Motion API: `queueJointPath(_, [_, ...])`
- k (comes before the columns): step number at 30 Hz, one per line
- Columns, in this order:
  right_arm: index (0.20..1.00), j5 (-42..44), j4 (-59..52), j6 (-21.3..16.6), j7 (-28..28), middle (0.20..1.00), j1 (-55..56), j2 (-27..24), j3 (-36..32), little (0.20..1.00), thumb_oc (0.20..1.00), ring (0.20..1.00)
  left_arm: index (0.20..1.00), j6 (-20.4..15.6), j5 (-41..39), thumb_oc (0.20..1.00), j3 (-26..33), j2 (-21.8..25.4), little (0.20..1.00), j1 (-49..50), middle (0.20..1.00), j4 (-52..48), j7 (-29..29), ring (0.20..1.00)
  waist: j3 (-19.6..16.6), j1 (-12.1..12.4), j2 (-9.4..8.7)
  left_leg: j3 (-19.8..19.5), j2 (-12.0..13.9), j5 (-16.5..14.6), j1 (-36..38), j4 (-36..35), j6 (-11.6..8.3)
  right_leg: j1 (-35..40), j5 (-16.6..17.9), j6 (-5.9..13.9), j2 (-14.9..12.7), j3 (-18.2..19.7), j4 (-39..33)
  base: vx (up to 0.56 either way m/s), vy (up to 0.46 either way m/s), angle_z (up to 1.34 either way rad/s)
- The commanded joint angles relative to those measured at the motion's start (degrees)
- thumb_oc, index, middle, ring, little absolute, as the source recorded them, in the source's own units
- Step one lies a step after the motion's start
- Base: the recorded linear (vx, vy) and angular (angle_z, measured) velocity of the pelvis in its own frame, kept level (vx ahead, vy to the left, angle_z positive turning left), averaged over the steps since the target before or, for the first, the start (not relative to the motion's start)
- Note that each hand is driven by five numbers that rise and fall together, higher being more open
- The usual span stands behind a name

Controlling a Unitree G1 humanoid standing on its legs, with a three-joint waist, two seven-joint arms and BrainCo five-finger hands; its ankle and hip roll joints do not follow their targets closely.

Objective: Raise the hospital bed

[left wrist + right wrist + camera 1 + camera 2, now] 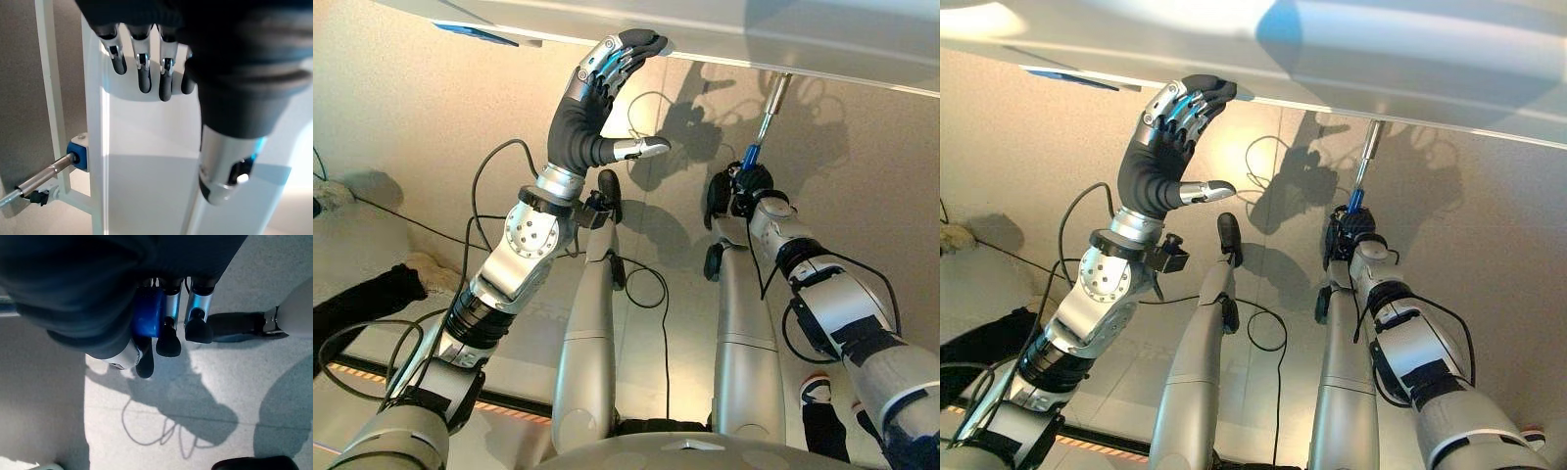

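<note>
The hospital bed's pale end board (754, 39) spans the top of the eye views. My left hand (592, 93) is raised to its lower edge, open, with curved fingers (142, 73) resting on the white panel (146, 161) and the thumb held apart. A metal crank rod (771, 103) slants down from under the bed to a blue handle (750, 157). My right hand (749, 186) is shut on that handle, its fingers (168, 340) curled round the blue grip (146, 318). The left wrist view shows the rod (41, 178) entering a blue block (78, 154) on the bed frame.
A person's shoe (816, 389) and dark trouser leg (822, 431) stand on the floor at the lower right. A dark shape (362, 299) lies on the floor at the left. An orange-edged strip (499, 401) crosses the floor near me.
</note>
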Motion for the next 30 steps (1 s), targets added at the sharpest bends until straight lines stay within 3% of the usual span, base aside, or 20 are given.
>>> queueJointPath(1, [0.200, 2.08, -2.39, -2.59, -0.06, 0.200, -6.76, -2.35, 0.86, 0.200, 0.200, 0.200, 1.000, -3.14, 0.47, 1.000, 2.22, 0.75, 1.000, 1.38, 1.000, -8.84, 0.00, 1.000, -0.90, -0.30, 1.20, 1.97, -2.06, -7.51, 0.96, 6.40, 2.68, 4.57, 6.37, 4.77, 1.02, 0.52, -10.94, 0.00, 0.000, 0.00])
queueJointPath(24, [0.200, 3.09, -0.90, -2.69, -0.66, 0.200, -9.65, -4.72, 0.51, 0.200, 0.200, 0.200, 1.000, -2.79, 0.41, 1.000, 1.66, 0.96, 1.000, 1.95, 1.000, -9.35, -0.19, 1.000, -0.90, -0.21, 1.46, 1.80, -1.92, -7.90, 2.57, 5.94, 2.54, 5.62, 5.63, 4.56, 1.40, 0.44, -10.45, 0.00, 0.000, 0.00])
queueJointPath(28, [0.200, -1.83, 0.57, -1.40, -0.25, 0.200, -9.29, -3.65, 2.82, 0.200, 0.200, 0.200, 1.000, -2.91, -0.02, 1.000, 1.73, 1.22, 1.000, 1.52, 1.000, -9.65, -0.12, 1.000, -0.90, -0.16, 1.21, 1.68, -1.91, -7.80, 2.44, 6.01, 2.58, 5.59, 5.76, 4.57, 1.52, 0.45, -10.50, 0.00, 0.000, 0.00])
queueJointPath(30, [0.200, -9.27, 1.08, -0.16, 0.49, 0.200, -9.33, -1.88, 6.79, 0.200, 0.200, 0.200, 1.000, -2.85, -0.29, 1.000, 1.75, 1.40, 1.000, 1.42, 1.000, -9.94, -0.16, 1.000, -0.90, 0.01, 1.11, 1.54, -2.07, -7.72, 1.93, 6.32, 2.69, 5.23, 5.85, 4.46, 1.57, 0.38, -10.27, 0.00, 0.000, 0.00])
